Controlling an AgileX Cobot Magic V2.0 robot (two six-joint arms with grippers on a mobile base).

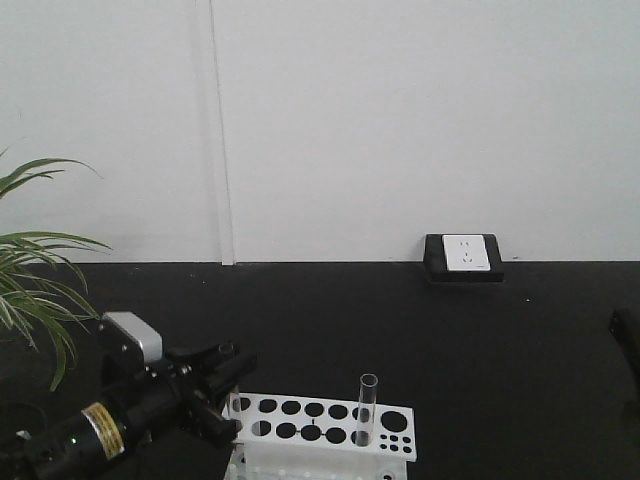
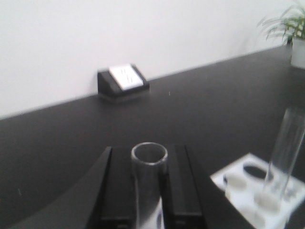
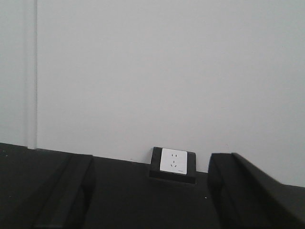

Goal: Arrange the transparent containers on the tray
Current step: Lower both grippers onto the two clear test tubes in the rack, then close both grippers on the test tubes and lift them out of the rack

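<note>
nearly level, left hand [image 1: 228, 398] clamps an upright test tube [image 2: 149, 164].

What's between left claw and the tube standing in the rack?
Just empty holes of the white rack, left claw to standing tube; front view.

Test tube [image 1: 367, 408] in rack [image 1: 300, 420], socket box [image 1: 465, 258] behind, plant [image 1: 30, 290] left
</note>
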